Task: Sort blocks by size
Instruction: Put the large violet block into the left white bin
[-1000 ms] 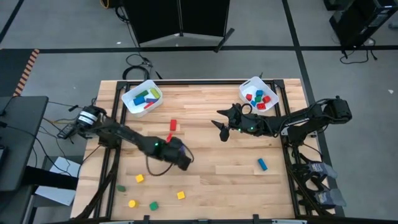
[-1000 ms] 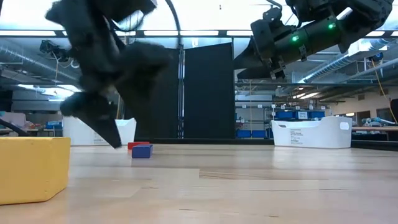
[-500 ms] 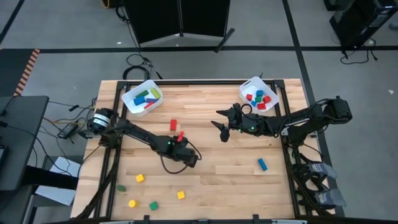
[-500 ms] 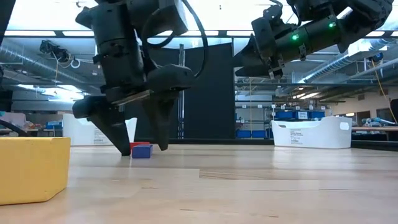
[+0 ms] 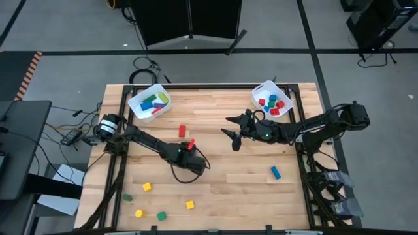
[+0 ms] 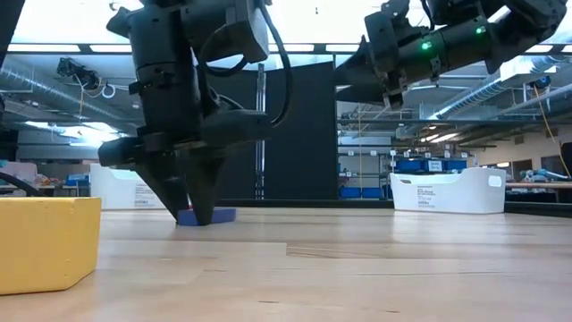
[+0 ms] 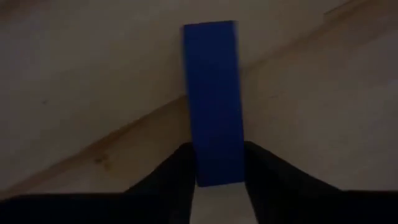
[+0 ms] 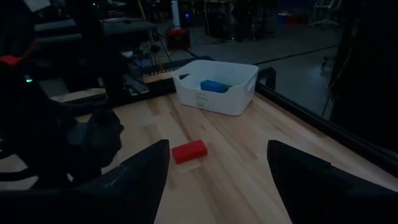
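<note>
wooden worktop [image 5: 222,189] with a white bin at each far corner. left gripper [image 6: 190,192] stood low at mid-worktop, fingers parted around the blue bar [image 7: 212,102], one finger on each long side, not visibly clamped; bar flat on the wood. right gripper [image 5: 230,134] hung raised and open towards the left bin, empty. loose cubes lay near the front edge. judged: close squarely on the long sides, lift straight, carry to the left bin [image 5: 138,98] of bars.
</note>
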Controlling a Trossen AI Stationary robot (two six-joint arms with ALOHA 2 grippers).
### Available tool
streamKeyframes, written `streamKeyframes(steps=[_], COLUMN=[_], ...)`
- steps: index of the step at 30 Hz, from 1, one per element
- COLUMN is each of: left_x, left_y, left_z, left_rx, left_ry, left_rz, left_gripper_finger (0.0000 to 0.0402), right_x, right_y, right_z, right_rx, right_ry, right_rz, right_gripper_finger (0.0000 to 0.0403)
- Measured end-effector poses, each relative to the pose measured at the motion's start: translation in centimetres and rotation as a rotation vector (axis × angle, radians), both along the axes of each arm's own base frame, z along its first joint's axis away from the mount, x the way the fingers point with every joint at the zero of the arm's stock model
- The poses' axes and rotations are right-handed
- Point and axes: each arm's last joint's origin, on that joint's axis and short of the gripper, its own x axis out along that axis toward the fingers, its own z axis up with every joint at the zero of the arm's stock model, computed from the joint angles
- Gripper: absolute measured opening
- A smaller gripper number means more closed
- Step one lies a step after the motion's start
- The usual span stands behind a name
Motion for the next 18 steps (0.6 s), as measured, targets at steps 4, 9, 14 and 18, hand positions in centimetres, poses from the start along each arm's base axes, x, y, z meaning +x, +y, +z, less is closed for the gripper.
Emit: streamKeyframes(steps=[4,9,14,18], left_x=[0.0,0.0,0.3,0.1], left_y=[0.1,0.3,0.5,1.2], left_z=[0.0,0.1,2.1,5.3], left_rx=[0.043,0.077,0.193,0.266], left_ry=[0.008,0.01,0.076,0.16], left_rz=[-0.044,-0.068,-0.104,-0.098], left_gripper_finger=[0.0105,0.0105,0.0105,0.0105], right_x=[0.0,0.0,0.0,0.0], right_y=[0.1,0.1,0.2,0.4], right_z=[0.1,0.1,0.1,0.2], right_rx=[0.0,0.005,0.004,-0.015], right_ry=[-0.009,-0.009,-0.01,-0.009], right_rz=[0.003,0.024,0.027,0.038], right_gripper_finger=[0.0283,0.0277,0.0275,0.0276])
